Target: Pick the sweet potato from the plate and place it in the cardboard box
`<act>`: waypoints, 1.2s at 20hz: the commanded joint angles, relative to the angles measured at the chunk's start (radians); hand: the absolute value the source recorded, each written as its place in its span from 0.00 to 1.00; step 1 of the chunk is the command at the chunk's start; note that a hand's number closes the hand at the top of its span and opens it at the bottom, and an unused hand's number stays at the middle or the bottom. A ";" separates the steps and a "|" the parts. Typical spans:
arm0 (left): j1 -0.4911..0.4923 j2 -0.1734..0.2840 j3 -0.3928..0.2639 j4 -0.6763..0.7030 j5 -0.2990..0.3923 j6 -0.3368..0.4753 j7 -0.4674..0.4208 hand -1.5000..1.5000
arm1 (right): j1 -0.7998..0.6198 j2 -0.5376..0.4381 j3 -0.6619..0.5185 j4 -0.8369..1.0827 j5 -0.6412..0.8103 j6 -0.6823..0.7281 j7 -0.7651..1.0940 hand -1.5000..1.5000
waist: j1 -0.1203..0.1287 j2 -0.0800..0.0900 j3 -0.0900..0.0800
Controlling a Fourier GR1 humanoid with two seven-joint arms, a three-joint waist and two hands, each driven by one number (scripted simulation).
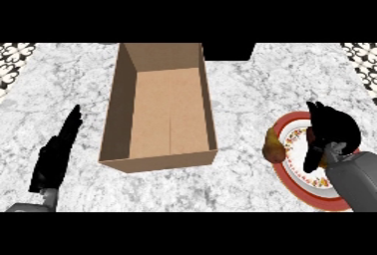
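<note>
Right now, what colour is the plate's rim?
Red, around a white patterned centre; the plate shows in the head view.

A table [243, 89] of white marble with grey veining fills nearly the whole view. At both upper corners a strip of black-and-white patterned tile [15, 62] runs along its edges. A plain black square [228, 51] sits at the far edge, near the middle.

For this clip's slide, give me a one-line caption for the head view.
Right hand over the plate beside the sweet potato; box open, left hand resting.
</note>
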 commanded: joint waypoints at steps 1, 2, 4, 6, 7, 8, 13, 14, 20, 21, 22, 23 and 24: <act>0.020 -0.019 0.030 -0.008 -0.008 -0.030 -0.010 0.50 | 0.039 0.020 -0.024 -0.072 0.039 0.079 0.075 0.00 | -0.003 -0.001 0.000; 0.027 -0.024 0.027 0.004 -0.026 -0.027 -0.030 0.50 | 0.002 0.030 -0.041 0.066 0.066 0.023 -0.002 0.00 | 0.002 0.001 0.000; -0.011 -0.063 0.034 0.012 -0.034 -0.015 0.001 0.50 | 0.045 0.029 -0.054 0.032 0.085 0.037 -0.005 0.00 | -0.002 0.000 0.000; 0.020 -0.019 0.049 -0.077 -0.028 -0.050 0.057 0.50 | 0.071 0.056 -0.044 0.058 0.118 0.007 0.003 0.00 | 0.001 0.000 0.001; -0.006 -0.081 0.041 0.057 -0.068 -0.019 -0.045 0.50 | 0.085 0.031 -0.070 0.010 0.103 0.061 -0.009 0.00 | -0.004 0.000 0.000; 0.039 -0.057 0.065 0.011 -0.055 -0.055 -0.041 0.50 | 0.092 0.072 -0.059 -0.003 0.139 0.048 0.012 0.00 | -0.002 0.000 0.000; 0.058 -0.044 0.114 -0.008 -0.045 -0.119 -0.037 0.50 | 0.087 0.108 -0.090 0.022 0.192 0.041 -0.017 0.00 | 0.000 0.000 0.000; 0.074 -0.070 0.082 -0.098 -0.079 -0.087 0.034 0.50 | 0.108 0.083 -0.094 0.079 0.207 0.016 -0.097 0.00 | 0.001 0.000 0.001; 0.044 -0.126 0.093 -0.086 -0.139 -0.084 0.049 0.50 | 0.074 0.133 -0.152 0.094 0.256 0.026 -0.107 0.00 | -0.001 0.000 0.000; 0.050 -0.132 0.113 0.024 -0.135 -0.103 -0.060 0.50 | 0.067 0.104 -0.172 0.128 0.265 0.015 -0.158 0.00 | -0.001 0.001 0.000; 0.039 -0.131 0.122 -0.005 -0.137 -0.108 -0.013 0.50 | 0.090 0.153 -0.146 0.170 0.304 -0.051 -0.153 0.00 | 0.000 0.001 0.000; 0.087 -0.122 0.118 -0.074 -0.149 -0.112 -0.016 0.50 | 0.090 0.132 -0.180 0.076 0.272 0.019 -0.140 0.00 | -0.001 0.000 0.000; -0.017 -0.107 0.165 0.048 -0.095 -0.164 -0.024 0.50 | 0.074 0.152 -0.163 0.194 0.308 -0.069 -0.181 0.00 | -0.001 0.001 0.000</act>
